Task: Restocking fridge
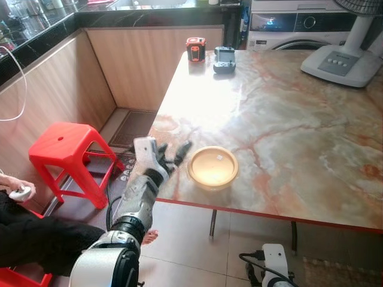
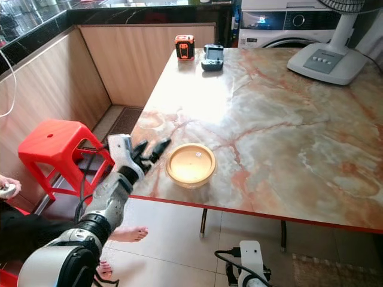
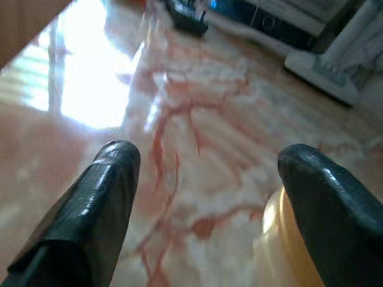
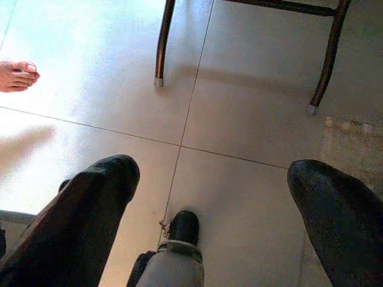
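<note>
Moving above the desk (image 1: 287, 119) near its edge, the left claw (image 1: 179, 153) is held spread just beside a yellow bowl (image 1: 212, 167), seemingly not touching. The right claw (image 4: 221, 197) is spread above the floor (image 4: 239, 119).

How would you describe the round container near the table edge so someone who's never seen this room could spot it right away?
Start at the large marble-patterned table with the red rim. Near its front edge, just beside the open left gripper, sits a shallow round yellow container with a lid. It is the only round, amber-coloured item on the table; the orange device and dark device lie at the far end.
</note>
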You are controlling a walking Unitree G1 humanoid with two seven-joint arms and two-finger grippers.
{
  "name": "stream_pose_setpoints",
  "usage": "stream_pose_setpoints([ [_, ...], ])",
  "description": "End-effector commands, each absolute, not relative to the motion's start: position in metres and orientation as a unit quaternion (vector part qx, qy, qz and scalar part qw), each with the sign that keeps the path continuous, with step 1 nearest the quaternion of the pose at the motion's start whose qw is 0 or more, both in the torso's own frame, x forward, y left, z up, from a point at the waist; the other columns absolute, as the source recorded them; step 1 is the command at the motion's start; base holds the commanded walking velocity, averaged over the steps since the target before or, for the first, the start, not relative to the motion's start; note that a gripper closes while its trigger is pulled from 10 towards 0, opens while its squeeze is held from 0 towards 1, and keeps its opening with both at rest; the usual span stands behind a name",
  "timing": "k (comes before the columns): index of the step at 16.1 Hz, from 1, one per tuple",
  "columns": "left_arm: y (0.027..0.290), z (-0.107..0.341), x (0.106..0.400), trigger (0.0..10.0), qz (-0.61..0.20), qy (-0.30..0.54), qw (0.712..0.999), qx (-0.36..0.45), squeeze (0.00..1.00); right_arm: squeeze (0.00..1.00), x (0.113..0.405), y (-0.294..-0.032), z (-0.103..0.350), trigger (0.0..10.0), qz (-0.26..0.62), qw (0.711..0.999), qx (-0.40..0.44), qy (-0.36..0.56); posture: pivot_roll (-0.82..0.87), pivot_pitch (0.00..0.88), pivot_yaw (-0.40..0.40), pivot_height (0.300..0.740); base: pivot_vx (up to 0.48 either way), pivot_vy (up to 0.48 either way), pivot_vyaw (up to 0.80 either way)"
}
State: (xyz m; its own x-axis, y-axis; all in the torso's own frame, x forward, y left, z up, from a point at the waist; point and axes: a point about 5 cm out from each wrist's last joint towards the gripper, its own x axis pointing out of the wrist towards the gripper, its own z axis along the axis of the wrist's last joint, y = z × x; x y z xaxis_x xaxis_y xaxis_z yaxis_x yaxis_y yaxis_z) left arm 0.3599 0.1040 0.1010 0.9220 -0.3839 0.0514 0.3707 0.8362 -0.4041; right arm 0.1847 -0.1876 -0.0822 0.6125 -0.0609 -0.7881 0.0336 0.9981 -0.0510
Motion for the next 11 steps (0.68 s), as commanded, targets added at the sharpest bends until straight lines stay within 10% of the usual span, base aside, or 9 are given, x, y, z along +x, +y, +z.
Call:
stream_pose_setpoints([
  [1, 0.106, 0.103, 0.362, 10.0, -0.202, 0.023, 0.957, -0.207, 1.00, 0.00, 0.182, -0.185, -0.084, 10.0, -0.024, 0.897, -0.012, 0.442, -0.10, 0.004, 0.091, 0.740, 0.000, 0.000, 0.00],
  [8, 0.093, 0.108, 0.365, 10.0, -0.256, 0.040, 0.940, -0.221, 1.00, 0.00, 0.184, -0.186, -0.083, 10.0, -0.028, 0.898, -0.017, 0.439, -0.10, 0.025, 0.083, 0.740, 0.000, 0.000, 0.00],
  [9, 0.092, 0.107, 0.365, 10.0, -0.261, 0.049, 0.934, -0.238, 0.72, 0.00, 0.184, -0.186, -0.083, 10.0, -0.028, 0.898, -0.017, 0.439, -0.10, 0.028, 0.084, 0.740, 0.000, 0.000, 0.00],
  [10, 0.091, 0.107, 0.366, 10.0, -0.262, 0.055, 0.927, -0.263, 0.00, 0.00, 0.184, -0.186, -0.083, 10.0, -0.029, 0.898, -0.017, 0.439, -0.10, 0.028, 0.084, 0.740, 0.000, 0.000, 0.00],
  [11, 0.091, 0.107, 0.366, 10.0, -0.265, 0.059, 0.921, -0.279, 0.00, 0.00, 0.184, -0.186, -0.083, 10.0, -0.028, 0.898, -0.017, 0.439, -0.10, 0.028, 0.084, 0.740, 0.000, 0.000, 0.00],
])
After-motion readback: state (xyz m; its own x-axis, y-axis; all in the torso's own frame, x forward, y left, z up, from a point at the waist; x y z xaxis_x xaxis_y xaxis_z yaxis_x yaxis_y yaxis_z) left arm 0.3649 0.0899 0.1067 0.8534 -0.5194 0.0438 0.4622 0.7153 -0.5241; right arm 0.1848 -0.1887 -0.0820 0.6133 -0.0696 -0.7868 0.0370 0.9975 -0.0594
